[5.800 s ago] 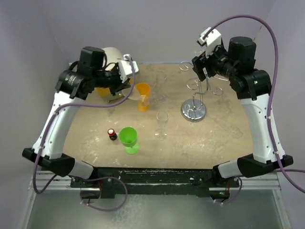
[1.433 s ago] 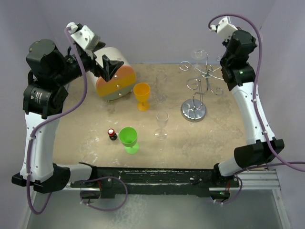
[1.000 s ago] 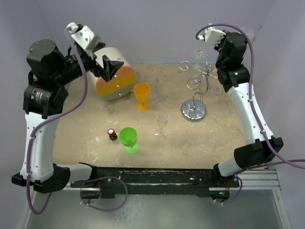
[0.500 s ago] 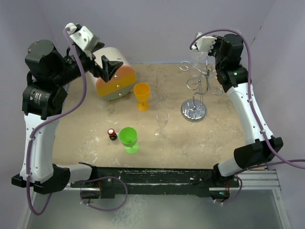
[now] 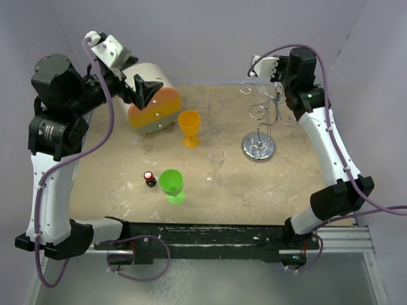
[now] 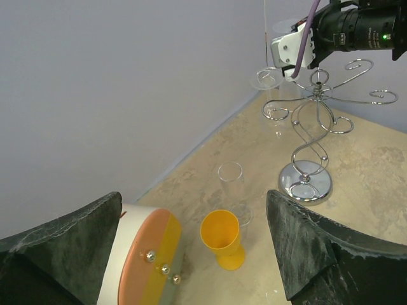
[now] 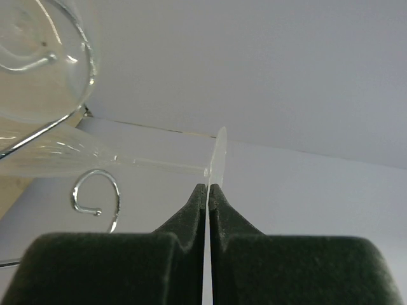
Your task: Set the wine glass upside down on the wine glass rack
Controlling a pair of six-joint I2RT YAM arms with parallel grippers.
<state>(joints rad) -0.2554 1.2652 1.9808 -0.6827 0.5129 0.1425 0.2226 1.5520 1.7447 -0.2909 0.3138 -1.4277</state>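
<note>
Right arm has swung left above the wine glass rack (image 5: 259,147) near the desk's far right corner. Its right pincer (image 7: 208,190) clamps the wine glass (image 7: 159,166) by the foot, stem lying sideways toward the loops. Left pincer (image 6: 197,248) gapes, well apart.

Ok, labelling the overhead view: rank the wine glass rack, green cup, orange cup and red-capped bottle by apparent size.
Largest: wine glass rack.
Next: green cup and orange cup, too alike to rank.
Smallest: red-capped bottle.
</note>
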